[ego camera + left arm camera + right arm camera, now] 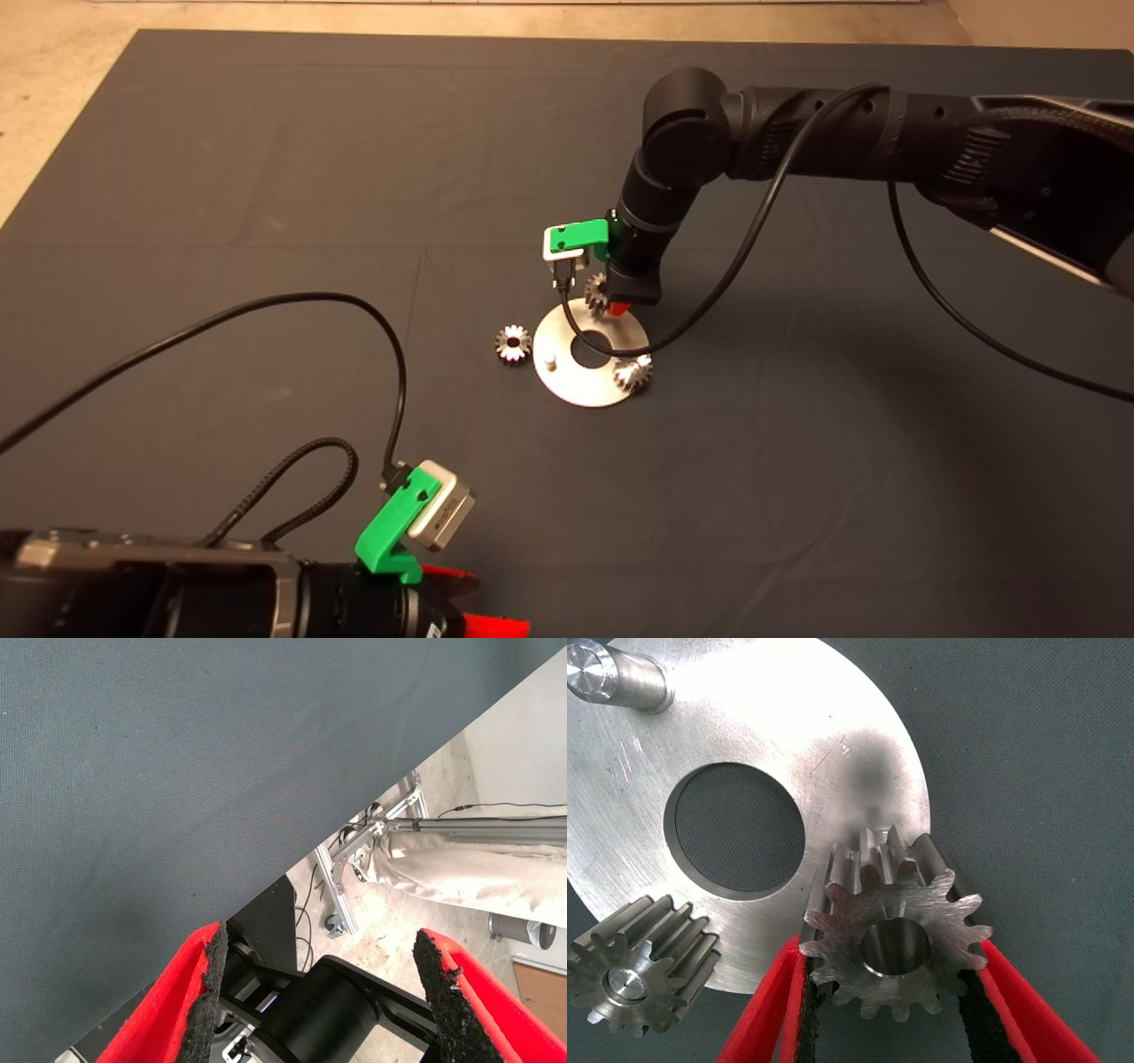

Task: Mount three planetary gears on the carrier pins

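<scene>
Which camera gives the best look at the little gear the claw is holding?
The right wrist view: the held gear fills it, teeth and centre hole sharp between the right claw's red fingers. From above it is a small gear half hidden by that arm. The left wrist view misses it.

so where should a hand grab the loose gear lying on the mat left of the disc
Grip the loose gear across its toothed rim, coming straight down from above. It lies flat with its bore facing up, apart from the silver disc, so both flanks are free for the fingers.
</scene>
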You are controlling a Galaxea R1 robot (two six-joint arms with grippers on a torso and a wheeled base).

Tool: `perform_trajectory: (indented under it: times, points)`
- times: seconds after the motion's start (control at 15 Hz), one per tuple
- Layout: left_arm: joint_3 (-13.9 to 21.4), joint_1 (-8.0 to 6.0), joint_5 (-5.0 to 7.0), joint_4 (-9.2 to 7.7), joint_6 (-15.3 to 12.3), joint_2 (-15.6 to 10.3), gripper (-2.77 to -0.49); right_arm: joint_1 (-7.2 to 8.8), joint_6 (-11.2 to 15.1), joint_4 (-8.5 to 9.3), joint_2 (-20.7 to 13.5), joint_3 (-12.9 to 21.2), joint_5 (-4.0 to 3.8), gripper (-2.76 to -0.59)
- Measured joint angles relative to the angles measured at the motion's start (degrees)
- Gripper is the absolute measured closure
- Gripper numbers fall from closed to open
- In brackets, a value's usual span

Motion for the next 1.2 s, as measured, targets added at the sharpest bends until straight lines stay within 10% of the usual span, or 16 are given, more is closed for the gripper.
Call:
perform_trajectory:
  times: [1.2]
  points:
    - [0.0, 0.00, -0.06, 0.00, 0.0, 0.0, -1.46, -0.96, 0.0, -0.44, 1.3, -2.5, 0.80, -1.19]
